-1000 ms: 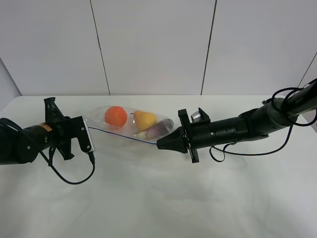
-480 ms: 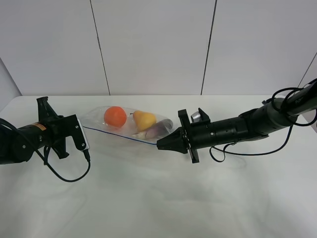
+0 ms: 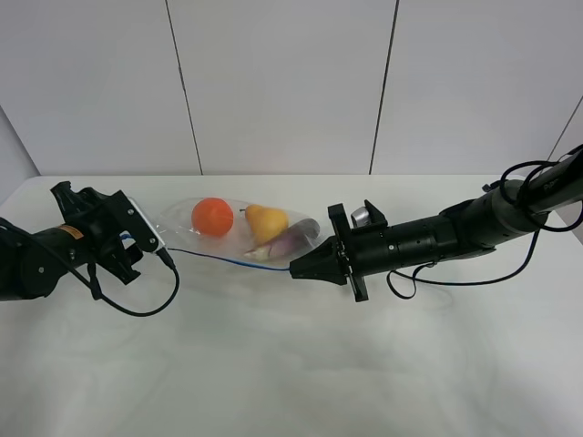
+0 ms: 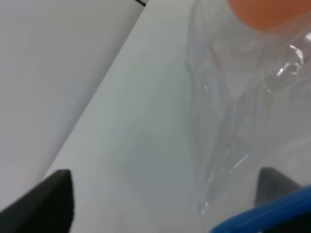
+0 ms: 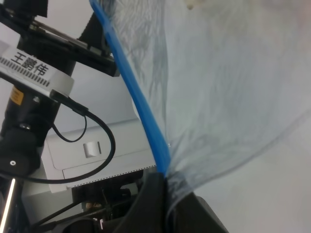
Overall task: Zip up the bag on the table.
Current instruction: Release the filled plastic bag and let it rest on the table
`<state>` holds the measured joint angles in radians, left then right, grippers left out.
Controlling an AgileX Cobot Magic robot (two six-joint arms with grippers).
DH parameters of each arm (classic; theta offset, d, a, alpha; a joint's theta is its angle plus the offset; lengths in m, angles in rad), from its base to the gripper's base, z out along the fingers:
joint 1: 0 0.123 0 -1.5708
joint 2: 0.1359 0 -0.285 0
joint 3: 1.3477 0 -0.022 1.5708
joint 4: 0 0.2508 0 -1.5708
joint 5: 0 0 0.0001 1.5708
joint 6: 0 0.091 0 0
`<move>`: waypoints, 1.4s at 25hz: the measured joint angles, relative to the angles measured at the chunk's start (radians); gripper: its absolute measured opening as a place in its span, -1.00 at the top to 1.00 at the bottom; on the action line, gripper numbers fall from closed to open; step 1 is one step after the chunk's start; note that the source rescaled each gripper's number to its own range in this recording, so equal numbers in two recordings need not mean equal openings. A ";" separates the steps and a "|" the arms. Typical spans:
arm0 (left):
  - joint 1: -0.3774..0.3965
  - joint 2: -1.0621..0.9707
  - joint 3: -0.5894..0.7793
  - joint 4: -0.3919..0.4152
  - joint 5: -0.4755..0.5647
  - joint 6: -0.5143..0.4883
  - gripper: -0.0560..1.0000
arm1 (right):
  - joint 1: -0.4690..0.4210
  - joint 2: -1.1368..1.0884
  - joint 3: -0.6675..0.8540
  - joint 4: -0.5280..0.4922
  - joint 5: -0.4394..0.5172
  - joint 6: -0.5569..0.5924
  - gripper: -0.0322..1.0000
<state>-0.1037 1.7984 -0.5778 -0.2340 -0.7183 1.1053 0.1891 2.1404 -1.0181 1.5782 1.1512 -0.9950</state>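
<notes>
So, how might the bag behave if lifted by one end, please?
Probably floppy: the bag is thin crinkled film. The orange and pear inside would likely roll and shift its weight. The glossy film may slip.

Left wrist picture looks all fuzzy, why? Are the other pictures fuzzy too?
Left wrist view: the bag sits very near the lens, so the orange and blue zipper strip smear out of focus. Right wrist view: the strip is crisper, the plastic soft. Exterior high view: sharp, evenly lit, faint shadows on the table.
</notes>
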 joint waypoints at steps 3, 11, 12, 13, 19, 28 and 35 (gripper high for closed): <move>0.049 0.001 0.000 -0.024 -0.017 -0.016 -0.88 | 0.000 0.000 0.000 -0.002 0.009 0.000 0.94; 0.208 0.001 -0.008 -0.056 -0.153 -0.408 -0.90 | 0.000 0.000 0.000 -0.003 0.016 0.004 0.94; 0.212 0.001 -0.008 -0.056 -0.145 -0.450 -0.90 | 0.000 0.000 0.000 -0.003 0.016 0.006 0.94; 0.216 0.001 -0.011 -0.056 -0.128 -0.492 -0.90 | 0.000 0.000 0.000 -0.003 0.016 0.006 0.94; 0.219 0.001 -0.138 -0.056 0.177 -0.650 -0.90 | 0.000 0.000 0.000 -0.003 0.016 0.006 0.94; 0.219 0.002 -0.581 -0.079 1.072 -0.688 -0.90 | 0.000 0.000 0.000 -0.002 0.017 0.007 0.94; 0.219 0.002 -0.819 -0.161 1.566 -0.737 -0.94 | 0.000 0.000 0.000 -0.001 0.018 0.007 0.94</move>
<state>0.1150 1.8005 -1.3968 -0.3951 0.8481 0.3687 0.1891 2.1404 -1.0181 1.5770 1.1690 -0.9879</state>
